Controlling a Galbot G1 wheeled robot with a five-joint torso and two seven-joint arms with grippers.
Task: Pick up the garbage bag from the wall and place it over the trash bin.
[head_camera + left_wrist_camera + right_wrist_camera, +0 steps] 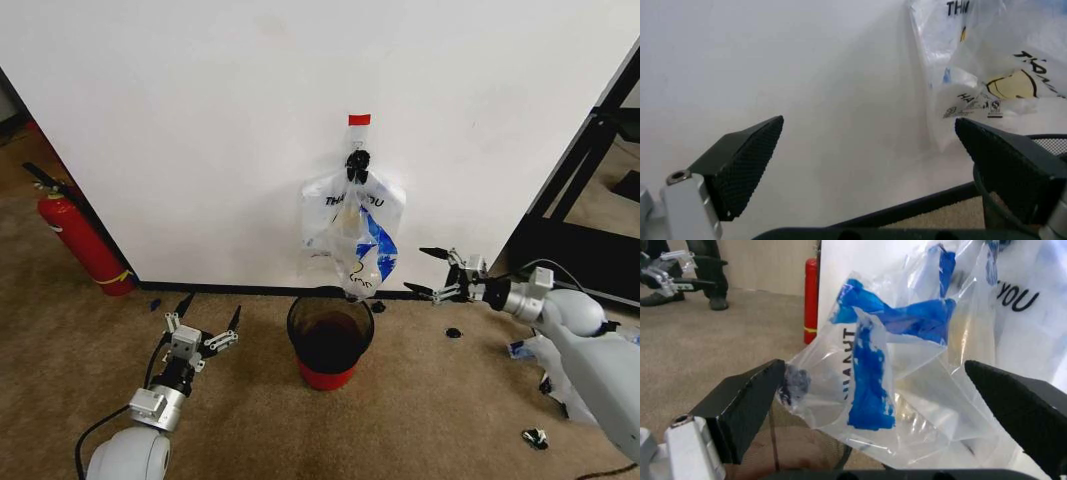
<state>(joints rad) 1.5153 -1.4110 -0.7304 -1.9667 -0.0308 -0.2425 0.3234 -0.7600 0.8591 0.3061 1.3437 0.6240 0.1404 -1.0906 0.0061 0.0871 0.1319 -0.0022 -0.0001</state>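
Garbage bag (352,232) hangs from the black hook (358,163) on the wall (200,120), its lower end directly above the trash bin (330,338). Right gripper (428,272), jaws spread wide, holds nothing; the bag lies just ahead of its fingertips, untouched. Left gripper (208,312), jaws also wide and empty, sits low, with the bin off to its right and the bag well apart.

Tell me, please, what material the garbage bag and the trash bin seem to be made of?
The garbage bag looks like thin, glossy plastic film: it is translucent and crinkled, with the wall showing through. The trash bin seems to be wire mesh: dark see-through sides, black rim, opaque red base.
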